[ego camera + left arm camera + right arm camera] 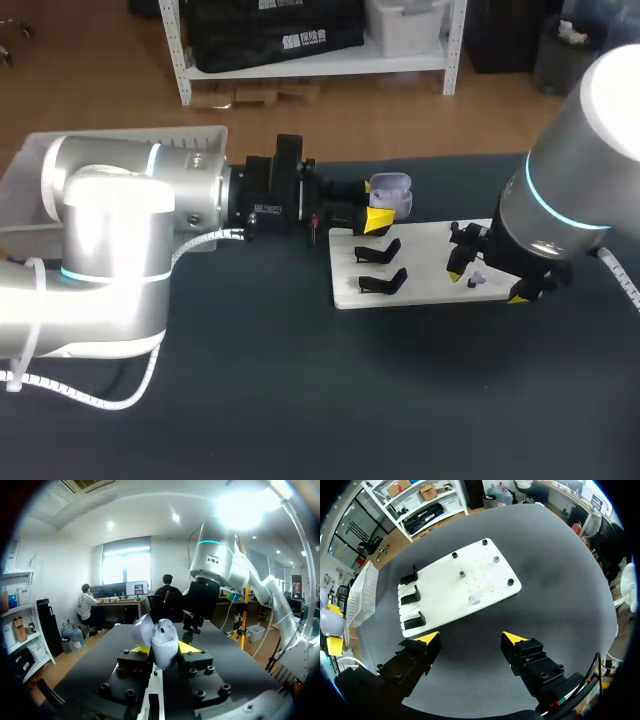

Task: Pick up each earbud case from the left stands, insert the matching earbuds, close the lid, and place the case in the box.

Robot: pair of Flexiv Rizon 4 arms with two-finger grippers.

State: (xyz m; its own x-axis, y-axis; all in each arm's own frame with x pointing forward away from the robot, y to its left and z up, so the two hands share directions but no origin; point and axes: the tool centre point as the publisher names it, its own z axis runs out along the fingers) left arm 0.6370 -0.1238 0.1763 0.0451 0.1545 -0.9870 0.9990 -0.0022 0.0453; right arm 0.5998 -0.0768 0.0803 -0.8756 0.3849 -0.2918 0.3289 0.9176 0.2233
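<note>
Earbud case (162,640), lid open, sits pinched in the left end effector (165,649) above the bench (250,400). Right end effector (471,638) hangs spread over what appears an earbud (475,600). Case judged light, rigid, slippery; grip its flat sides.

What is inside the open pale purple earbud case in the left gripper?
One pale earbud sits in the pale purple earbud case, clamped in the left gripper. The rest of its interior is hidden; a second earbud cannot be confirmed.
</note>
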